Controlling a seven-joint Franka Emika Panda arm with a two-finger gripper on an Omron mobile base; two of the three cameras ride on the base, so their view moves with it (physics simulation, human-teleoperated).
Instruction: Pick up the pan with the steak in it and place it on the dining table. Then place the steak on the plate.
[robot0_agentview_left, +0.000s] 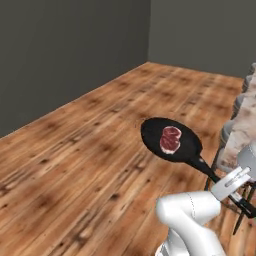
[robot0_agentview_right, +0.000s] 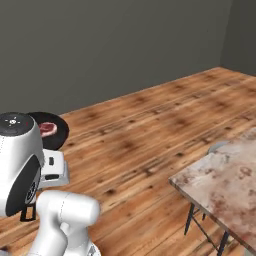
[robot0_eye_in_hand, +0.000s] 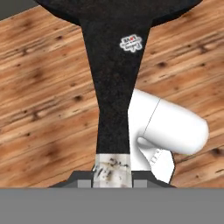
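Left base view: we see the pan (robot0_agentview_left: 172, 140) held up in the air over the wooden floor (robot0_agentview_left: 90, 150), its round black bowl level and its long handle running back toward the arm at lower right.
Steak: we find the steak (robot0_agentview_left: 170, 139) lying flat inside the pan, near the middle of the bowl, red-pink with a pale rim.
Gripper: in the hand view we see the gripper (robot0_eye_in_hand: 112, 177) clamped tight on the end of the pan's handle, the two fingertips pressed against either side of it.
Right base view: we catch the pan's edge (robot0_agentview_right: 55, 131) and a bit of the steak (robot0_agentview_right: 47, 129) behind the arm's upper joint.
Dining table: we see the dining table (robot0_agentview_right: 225, 180) at the right, marbled top on dark legs, well apart from the pan.
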